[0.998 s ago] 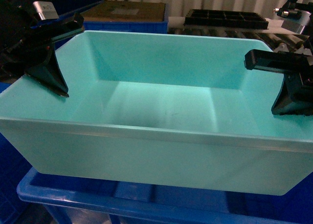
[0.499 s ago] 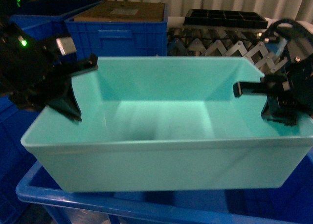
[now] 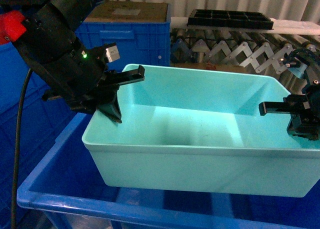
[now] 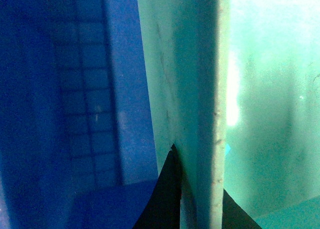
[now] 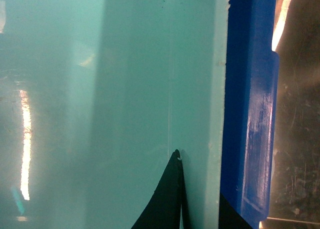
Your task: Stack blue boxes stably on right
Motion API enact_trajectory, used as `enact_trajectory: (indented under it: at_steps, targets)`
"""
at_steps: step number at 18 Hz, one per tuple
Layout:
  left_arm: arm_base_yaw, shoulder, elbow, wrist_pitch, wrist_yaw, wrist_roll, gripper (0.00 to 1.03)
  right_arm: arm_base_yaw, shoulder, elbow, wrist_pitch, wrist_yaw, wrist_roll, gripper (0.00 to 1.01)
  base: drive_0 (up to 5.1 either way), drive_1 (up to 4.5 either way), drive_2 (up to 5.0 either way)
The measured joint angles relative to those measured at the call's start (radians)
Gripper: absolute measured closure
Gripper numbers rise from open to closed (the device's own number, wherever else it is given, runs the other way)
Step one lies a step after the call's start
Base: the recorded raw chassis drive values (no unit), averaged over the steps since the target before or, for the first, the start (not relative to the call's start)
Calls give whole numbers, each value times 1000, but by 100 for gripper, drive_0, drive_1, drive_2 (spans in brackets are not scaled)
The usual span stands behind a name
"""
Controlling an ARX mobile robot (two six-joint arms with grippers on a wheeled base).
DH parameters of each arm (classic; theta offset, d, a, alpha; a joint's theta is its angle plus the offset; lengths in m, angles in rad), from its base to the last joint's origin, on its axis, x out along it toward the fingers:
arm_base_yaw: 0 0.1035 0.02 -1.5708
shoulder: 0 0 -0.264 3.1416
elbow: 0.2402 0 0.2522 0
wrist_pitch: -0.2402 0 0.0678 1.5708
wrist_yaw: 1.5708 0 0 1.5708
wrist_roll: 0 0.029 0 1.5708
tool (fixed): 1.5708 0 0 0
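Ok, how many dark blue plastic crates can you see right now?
3: a dark blue plastic crate under the light turquoise plastic tub, another behind on the left topped with a brown sheet, a third at far left. More may be hidden.

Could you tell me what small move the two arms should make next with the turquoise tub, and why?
Probably lower it straight down. Both the left pincer and right pincer clamp the end walls of the tub, which hangs level inside the blue crate.

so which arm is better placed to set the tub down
Neither alone: the left tool clamps the tub's left wall and the right tool its right wall, so both should lower together.
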Motion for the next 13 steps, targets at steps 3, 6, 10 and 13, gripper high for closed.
enact_trajectory:
  at_steps: [3,6,10,13]
  targets:
    - [3,33,15,30,-2,25,101,2,23,-36,84,-5,18,99,0,0,0]
    - [30,115,86,-76,4,35,101,5,43,-80,128,-49,23,99,0,0,0]
    - [56,174,165,-129,23,80,101,22,17,-113,169,-74,22,99,0,0,0]
    - [71,145,152,-116,64,135,58,21,12,-134,115,-55,15,53,0,0,0]
